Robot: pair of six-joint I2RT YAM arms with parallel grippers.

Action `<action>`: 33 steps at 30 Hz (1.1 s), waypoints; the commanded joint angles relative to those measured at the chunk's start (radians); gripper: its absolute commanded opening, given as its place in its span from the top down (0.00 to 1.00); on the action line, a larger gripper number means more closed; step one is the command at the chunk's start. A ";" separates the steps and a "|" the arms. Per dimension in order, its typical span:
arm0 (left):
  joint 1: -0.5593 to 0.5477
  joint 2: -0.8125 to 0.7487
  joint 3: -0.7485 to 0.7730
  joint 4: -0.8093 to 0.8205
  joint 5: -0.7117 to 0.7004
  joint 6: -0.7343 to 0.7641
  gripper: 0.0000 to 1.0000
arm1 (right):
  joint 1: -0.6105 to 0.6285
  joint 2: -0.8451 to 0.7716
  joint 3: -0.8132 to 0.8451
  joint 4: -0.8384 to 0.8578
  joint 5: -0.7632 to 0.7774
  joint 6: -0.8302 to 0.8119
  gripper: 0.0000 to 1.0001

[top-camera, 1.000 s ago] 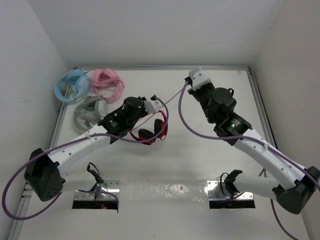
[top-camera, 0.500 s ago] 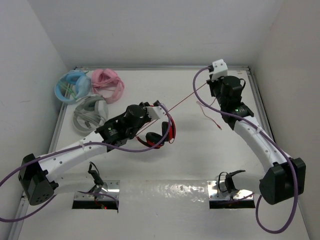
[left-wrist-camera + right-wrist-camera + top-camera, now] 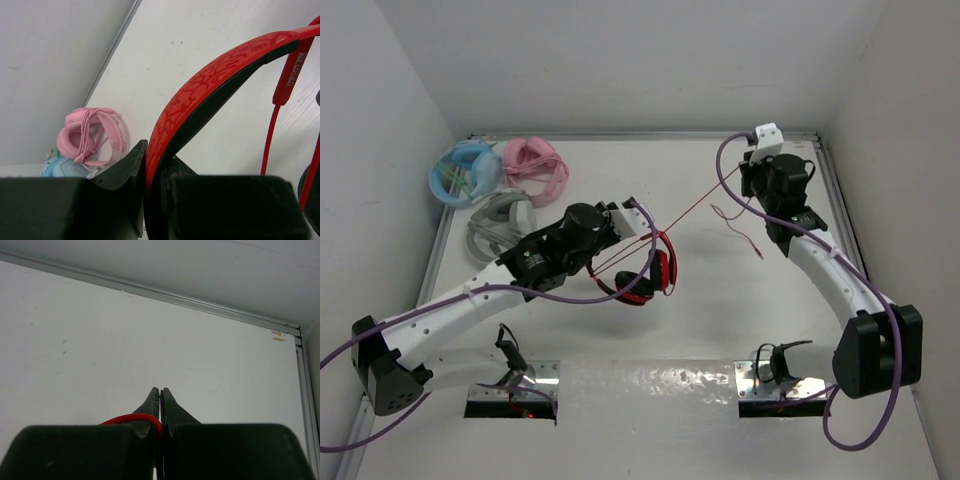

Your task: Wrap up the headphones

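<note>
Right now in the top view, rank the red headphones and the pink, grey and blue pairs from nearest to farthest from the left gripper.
1. Red headphones: headband clamped in the fingers of the left gripper, mid-table.
2. Pink pair: back left.
3. Grey pair: left edge, beside the arm.
4. Blue pair: back-left corner.

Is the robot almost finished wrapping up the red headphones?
Not yet. Done: the left tool is shut on the headband of the red over-ear headphones. In hand: the right tool pinches their thin red cable, pulled straight between both. Left: that long stretch and its loose tail are not wound around the headphones.
</note>
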 commanded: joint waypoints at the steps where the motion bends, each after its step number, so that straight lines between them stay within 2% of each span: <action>1: 0.004 -0.058 0.096 -0.108 0.126 -0.054 1.00 | -0.028 0.027 0.091 0.091 0.005 0.040 1.00; 4: 0.004 -0.061 0.194 -0.166 0.221 -0.113 1.00 | -0.028 0.089 0.088 0.108 -0.104 0.080 1.00; 6: 0.004 -0.059 0.282 -0.197 0.288 -0.162 1.00 | -0.015 0.118 0.071 0.147 -0.245 0.128 1.00; 8: 0.004 -0.049 0.372 -0.211 0.325 -0.230 1.00 | 0.055 0.153 0.056 0.163 -0.286 0.088 1.00; 9: 0.004 -0.042 0.432 -0.225 0.335 -0.273 1.00 | 0.125 0.170 0.039 0.170 -0.282 0.062 0.99; 12: 0.004 -0.015 0.516 -0.249 0.355 -0.320 1.00 | 0.213 0.195 -0.030 0.248 -0.268 0.040 0.95; 13: 0.004 -0.009 0.568 -0.254 0.352 -0.349 1.00 | 0.244 0.204 -0.052 0.343 -0.267 0.063 0.95; 17: 0.004 0.031 0.677 -0.272 0.313 -0.409 1.00 | 0.296 0.279 -0.128 0.551 -0.288 0.235 0.95; 21: 0.007 0.066 0.779 -0.292 0.260 -0.491 1.00 | 0.366 0.345 -0.171 0.681 -0.294 0.322 0.83; 26: 0.006 0.091 0.849 -0.318 0.244 -0.518 1.00 | 0.397 0.439 -0.213 0.798 -0.282 0.390 0.71; 28: 0.006 0.094 0.856 -0.318 0.238 -0.522 1.00 | 0.405 0.480 -0.218 0.859 -0.284 0.405 0.71; 30: 0.006 0.094 0.854 -0.318 0.224 -0.522 1.00 | 0.416 0.511 -0.207 0.884 -0.279 0.421 0.80; 33: 0.006 0.093 0.871 -0.323 0.200 -0.538 1.00 | 0.428 0.531 -0.191 0.861 -0.255 0.421 0.83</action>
